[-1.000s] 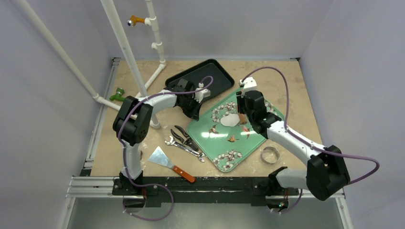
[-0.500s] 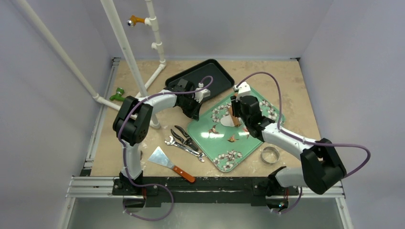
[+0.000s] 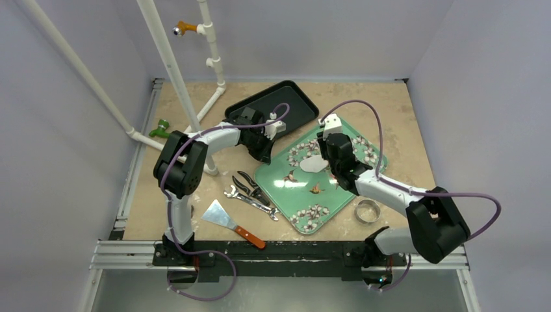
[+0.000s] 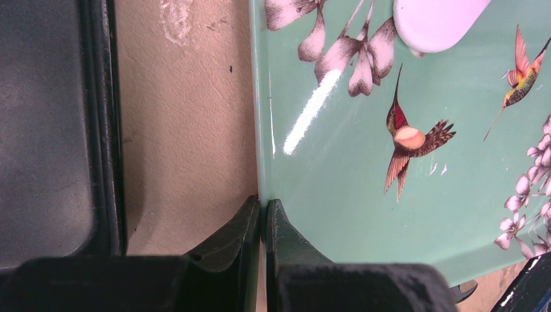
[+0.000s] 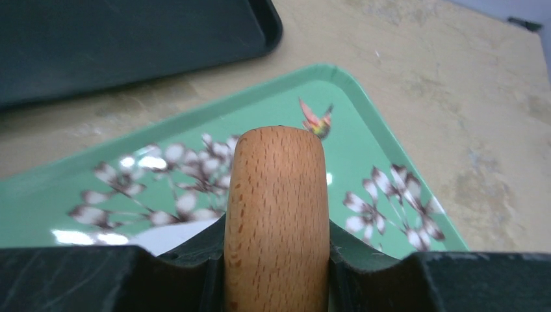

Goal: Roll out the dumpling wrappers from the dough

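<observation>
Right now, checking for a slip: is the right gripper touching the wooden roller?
Touching. The right wrist view shows the right gripper clamping the wooden roller, both fingers against it.

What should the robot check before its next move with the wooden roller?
1. Rolling pin gripped: ok, the right end effector is shut on it.
2. Green tray held steady: ok, the left end effector is shut on its edge.
3. Dumpling wrapper in place: ok, it lies flat on the tray.
4. Pin touching the wrapper: cannot tell, the contact is hidden.
5. Ring cutter out of the way: ok, it sits on the table, off the tray.
</observation>
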